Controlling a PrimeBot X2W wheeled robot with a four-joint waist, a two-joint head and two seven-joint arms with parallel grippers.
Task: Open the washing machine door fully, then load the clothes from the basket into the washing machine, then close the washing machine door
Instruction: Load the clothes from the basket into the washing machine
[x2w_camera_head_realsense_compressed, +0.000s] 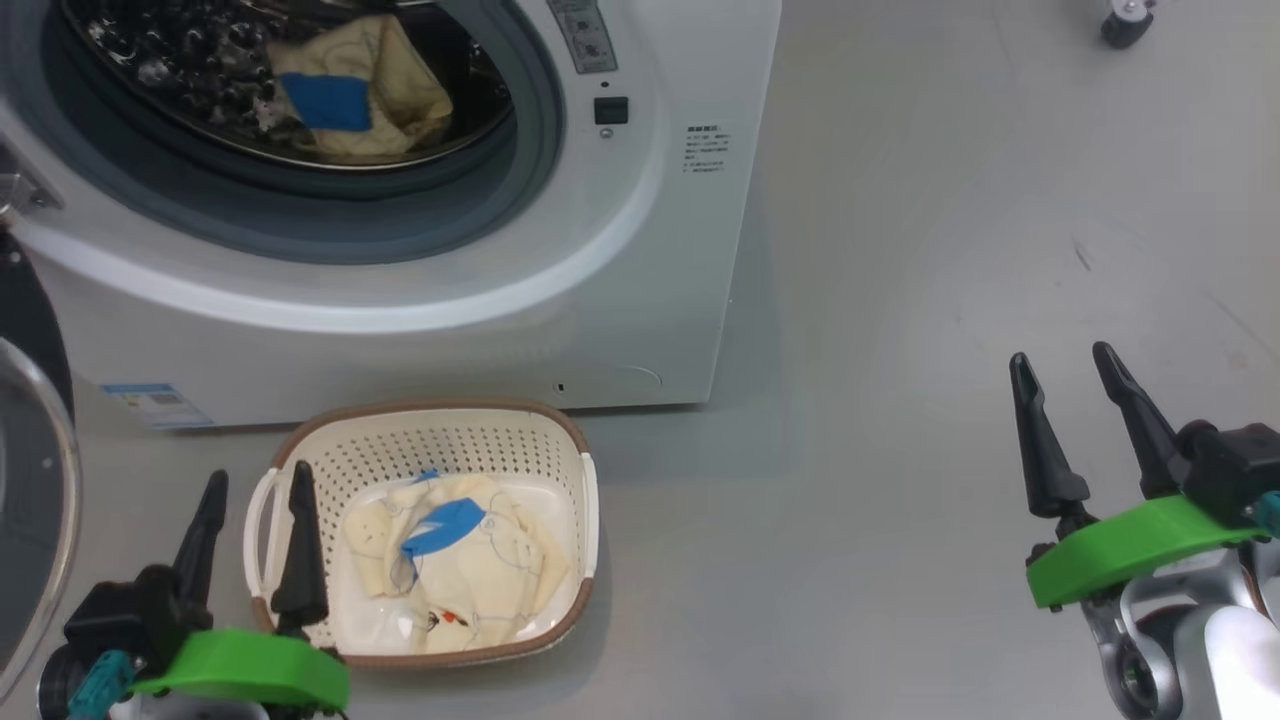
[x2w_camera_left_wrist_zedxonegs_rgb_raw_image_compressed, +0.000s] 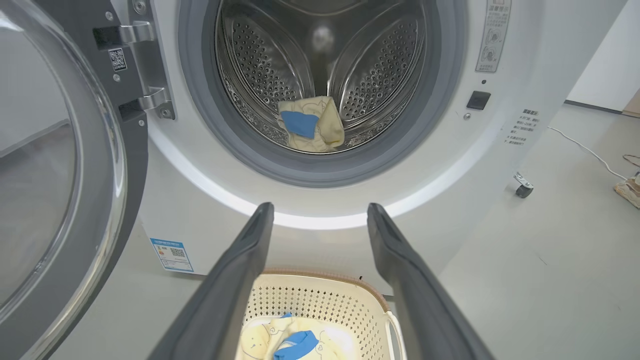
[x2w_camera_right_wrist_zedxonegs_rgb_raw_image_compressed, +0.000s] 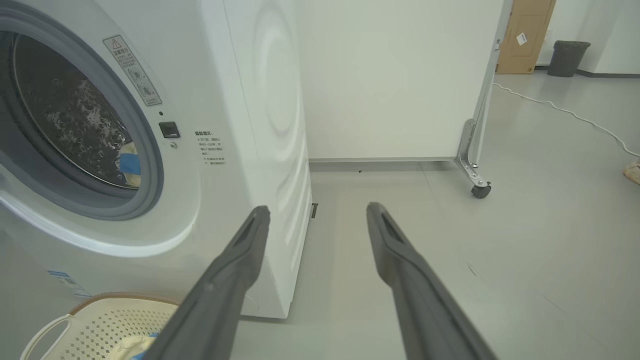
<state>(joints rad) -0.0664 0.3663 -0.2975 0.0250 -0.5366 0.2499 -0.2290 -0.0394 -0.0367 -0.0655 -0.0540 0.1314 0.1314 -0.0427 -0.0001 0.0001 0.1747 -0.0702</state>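
One cream-yellow garment (x2w_camera_head_realsense_compressed: 355, 95) lies inside the washing machine (x2w_camera_head_realsense_compressed: 640, 250), its door (x2w_camera_left_wrist_zedxonegs_rgb_raw_image_compressed: 60, 190) swung open at left. More clothes (x2w_camera_head_realsense_compressed: 460, 550) sit in the basket (x2w_camera_head_realsense_compressed: 430, 440) on the near floor (x2w_camera_head_realsense_compressed: 900, 400). Left pincer (x2w_camera_head_realsense_compressed: 258, 478) and right pincer (x2w_camera_head_realsense_compressed: 1060, 356) gape empty.

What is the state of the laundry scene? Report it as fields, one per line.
door: washing machine door swung open, at the left
drum: one garment inside the washing machine
basket: basket on floor before the machine, clothes in it
left: left gripper open, empty, at basket's left side
right: right gripper open, empty, above floor right of machine
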